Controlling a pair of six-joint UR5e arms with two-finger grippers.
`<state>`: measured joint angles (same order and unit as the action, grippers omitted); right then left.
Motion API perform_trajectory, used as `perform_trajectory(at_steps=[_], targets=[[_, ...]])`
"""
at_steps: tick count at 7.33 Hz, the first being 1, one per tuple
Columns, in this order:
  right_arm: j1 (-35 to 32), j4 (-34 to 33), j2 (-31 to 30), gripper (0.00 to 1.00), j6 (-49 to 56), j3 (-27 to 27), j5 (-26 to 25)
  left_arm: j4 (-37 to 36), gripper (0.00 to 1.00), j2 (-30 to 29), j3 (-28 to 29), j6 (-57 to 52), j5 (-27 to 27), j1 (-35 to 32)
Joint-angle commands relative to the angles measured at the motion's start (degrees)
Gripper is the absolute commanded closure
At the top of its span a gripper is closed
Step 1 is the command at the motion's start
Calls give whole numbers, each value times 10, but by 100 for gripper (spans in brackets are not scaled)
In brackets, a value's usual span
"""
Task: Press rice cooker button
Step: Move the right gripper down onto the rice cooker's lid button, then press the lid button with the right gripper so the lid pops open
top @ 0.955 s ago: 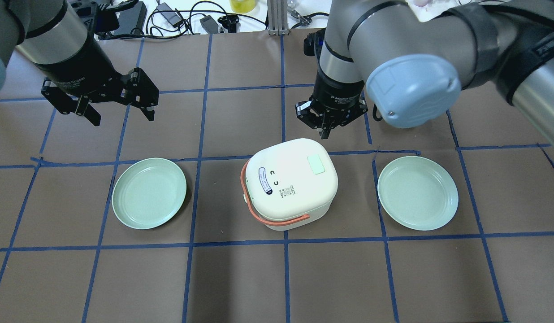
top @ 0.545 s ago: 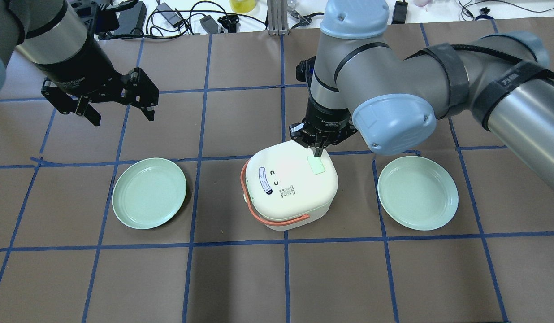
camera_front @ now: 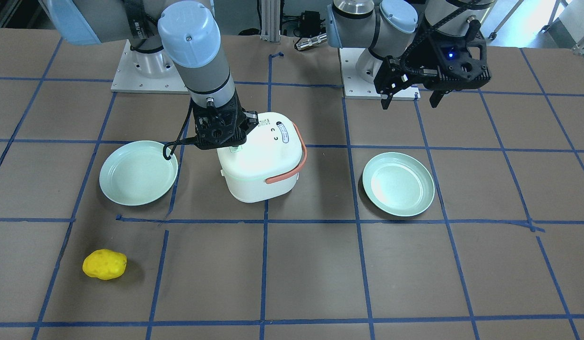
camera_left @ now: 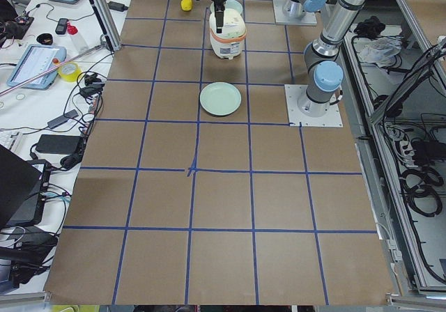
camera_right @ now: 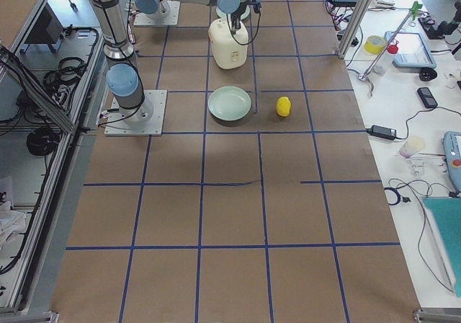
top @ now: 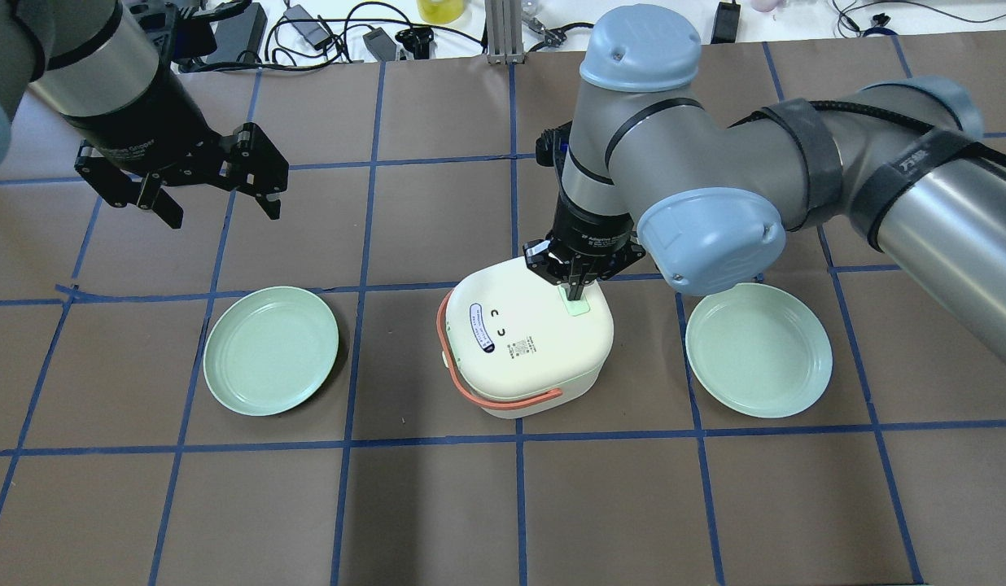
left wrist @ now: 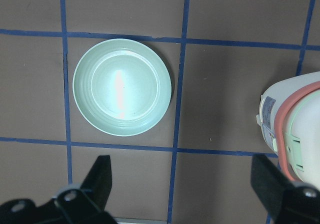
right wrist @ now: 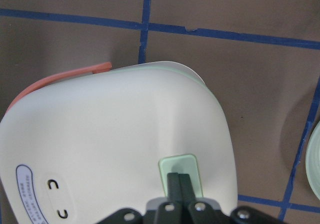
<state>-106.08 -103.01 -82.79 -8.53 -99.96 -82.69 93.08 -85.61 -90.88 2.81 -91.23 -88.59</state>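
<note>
The white rice cooker (top: 523,342) with a salmon handle stands at the table's middle, also in the front view (camera_front: 259,165). Its pale mint button (top: 580,308) is on the lid top near the right edge. My right gripper (top: 575,293) is shut, with its joined fingertips pointing down on the button. The right wrist view shows the tips (right wrist: 180,181) over the button's (right wrist: 190,166) near half, seemingly touching it. My left gripper (top: 222,213) is open and empty, hanging above the table at the far left, away from the cooker (left wrist: 295,129).
Two pale green plates lie either side of the cooker, one left (top: 271,350) and one right (top: 759,350). A yellow lumpy object (camera_front: 104,264) lies near the operators' edge. Cables and gear (top: 324,32) lie beyond the table's far edge.
My right gripper has moved from behind the cooker forward and down onto the lid, and its shut tips now rest on the button. The left arm has not moved.
</note>
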Motion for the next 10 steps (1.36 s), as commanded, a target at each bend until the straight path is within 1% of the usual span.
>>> perform_trajectory(at_steps=[1, 3, 4, 5, 6, 7, 8, 9, 10], targets=[[0, 0, 0, 100, 1, -12, 2, 0, 0, 0, 0, 0, 0, 0], [0, -2, 0, 100, 0, -22, 2, 0, 0, -1, 0, 0, 0, 0], [0, -1, -1, 100, -2, -11, 2, 0, 0, 0, 0, 0, 0, 0], [0, 2, -9, 100, -3, 10, 7, 0, 0, 0, 0, 0, 0, 0], [1, 15, -11, 94, -26, 54, 25, 0, 0, -1, 0, 0, 0, 0], [1, 52, -11, 51, -39, 100, 33, 0, 0, 0, 0, 0, 0, 0], [3, 86, -12, 1, -44, 150, 26, 0, 0, 0, 0, 0, 0, 0], [15, 137, -14, 0, -44, 186, 23, 0, 0, 0, 0, 0, 0, 0], [33, 167, -14, 0, -40, 198, 5, 0, 0, -1, 0, 0, 0, 0]])
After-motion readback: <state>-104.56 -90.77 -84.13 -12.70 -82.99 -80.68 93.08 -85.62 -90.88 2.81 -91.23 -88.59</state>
